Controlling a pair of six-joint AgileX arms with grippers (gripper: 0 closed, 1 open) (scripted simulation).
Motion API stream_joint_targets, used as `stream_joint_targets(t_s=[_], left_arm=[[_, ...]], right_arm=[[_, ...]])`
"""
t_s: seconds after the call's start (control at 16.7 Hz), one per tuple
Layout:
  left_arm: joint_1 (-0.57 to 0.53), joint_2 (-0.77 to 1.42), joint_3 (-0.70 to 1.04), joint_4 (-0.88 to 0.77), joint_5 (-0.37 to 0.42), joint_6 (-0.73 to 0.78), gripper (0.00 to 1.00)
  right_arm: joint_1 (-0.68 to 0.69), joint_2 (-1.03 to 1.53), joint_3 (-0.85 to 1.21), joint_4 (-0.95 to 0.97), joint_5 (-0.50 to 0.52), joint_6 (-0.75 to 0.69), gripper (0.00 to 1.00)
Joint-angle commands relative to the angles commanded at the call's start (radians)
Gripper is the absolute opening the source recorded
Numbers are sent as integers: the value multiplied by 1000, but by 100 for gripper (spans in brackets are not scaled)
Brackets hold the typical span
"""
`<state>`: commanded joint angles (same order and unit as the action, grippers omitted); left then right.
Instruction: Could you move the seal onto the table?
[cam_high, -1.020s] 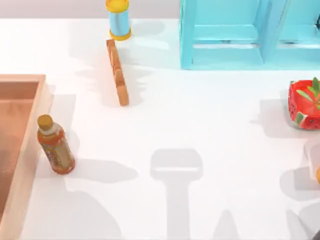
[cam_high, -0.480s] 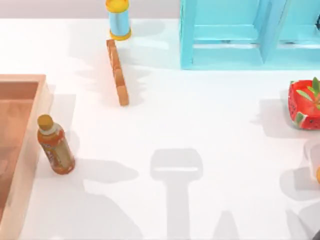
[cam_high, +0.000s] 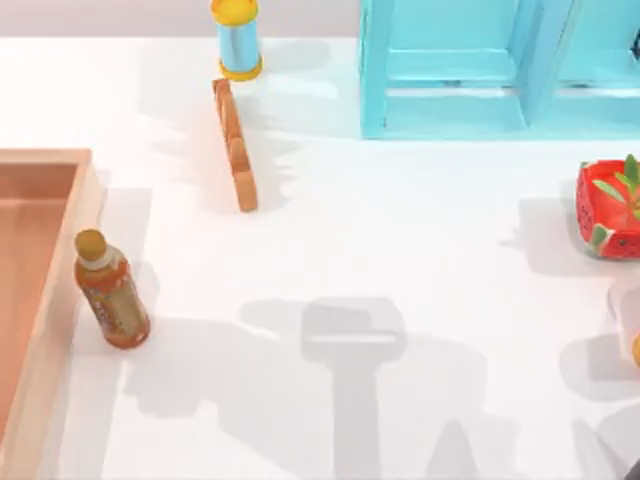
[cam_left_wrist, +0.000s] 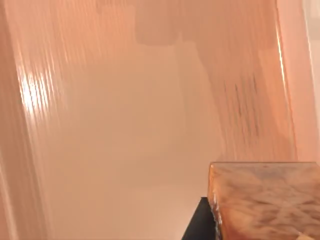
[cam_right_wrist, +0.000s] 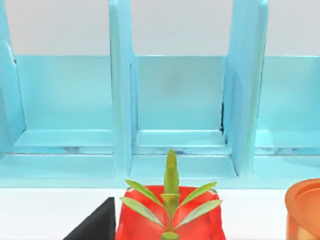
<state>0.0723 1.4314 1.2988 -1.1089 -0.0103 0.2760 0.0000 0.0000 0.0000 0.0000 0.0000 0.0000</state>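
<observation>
Tray (cam_high: 45, 205): brown wood with a raised rim, at the worktop's left edge; the left wrist view looks down on its glossy floor (cam_left_wrist: 125, 150).
Seal (cam_left_wrist: 265, 200): over the tray floor, close under the left wrist camera. Can't tell whether it rests on the tray or is lifted.
Seal look: amber-brown block with a marbled grain and a crisp square edge; its top is visible from this angle.
Left claw: working above the tray. Can't tell its grip state from these views.
Step, my read: carry the seal out of the tray to the worktop (cam_high: 400, 230).
How to do it well: confirm the grip first, lift straight up above the rim, then travel right.
Bottle (cam_high: 110, 290): stands just beside the tray's right rim, so pass behind or in front of it, not over the cap.
Drop zone: bare white area mid-worktop, well apart from the thin bar (cam_high: 235, 145); set it down upright, release only on contact.
Right arm: parked at the right, facing the turquoise shelf (cam_right_wrist: 180, 95) and a red planter (cam_right_wrist: 170, 220); claw state can't tell.
</observation>
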Motion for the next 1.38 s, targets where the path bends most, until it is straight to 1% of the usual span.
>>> stream_joint_targets(t_s=[0.18,0.3,0.54,0.66,1.02,1.14,1.38], left_arm=[[-121,-2,77,-122,1,-144,0],[-187,20,98,-187,4,-246,0],[-266,101,92,-272,6,-424,0],[-278,123,83,-286,7,-458,0],[-287,122,92,-296,11,-458,0],[-341,133,122,-330,21,-469,0],[-530,232,236,-386,34,-556,0]], right_arm=[[0,0,0,0,0,0,100],[0,0,0,0,0,0,100],[0,0,0,0,0,0,100],[0,0,0,0,0,0,100],[0,0,0,0,0,0,100],[0,0,0,0,0,0,100],[0,0,0,0,0,0,100]])
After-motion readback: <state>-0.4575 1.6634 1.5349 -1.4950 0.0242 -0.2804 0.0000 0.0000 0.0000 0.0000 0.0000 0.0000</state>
